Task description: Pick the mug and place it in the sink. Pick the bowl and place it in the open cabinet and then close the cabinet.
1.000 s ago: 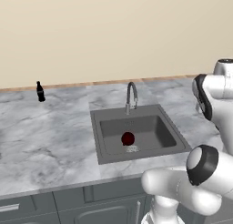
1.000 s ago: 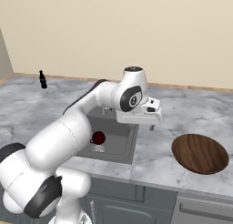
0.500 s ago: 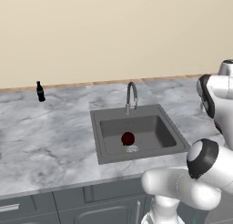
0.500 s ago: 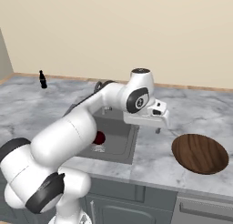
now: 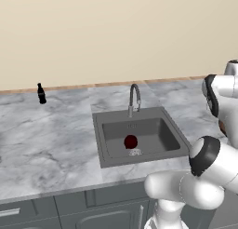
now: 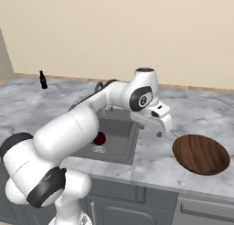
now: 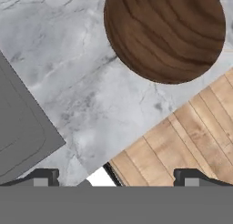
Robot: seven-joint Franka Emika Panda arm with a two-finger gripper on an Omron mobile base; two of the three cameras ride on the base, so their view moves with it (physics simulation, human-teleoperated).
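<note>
Mug (image 5: 135, 151) sits in the sink (image 5: 139, 138) near its middle, so that job looks done. Your pincer (image 6: 161, 126) is spread wide and empty. You still must lift the bowl (image 6: 200, 153) from the worktop's (image 6: 151, 162) front edge.

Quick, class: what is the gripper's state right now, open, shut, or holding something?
Gripper: open and empty, hanging over the marble counter between the sink and the bowl.

Evenly bright, flat rendered light (no glare), soft shadow under the gripper (image 6: 161, 126), slightly soft, low-resolution edges throughout.
</note>
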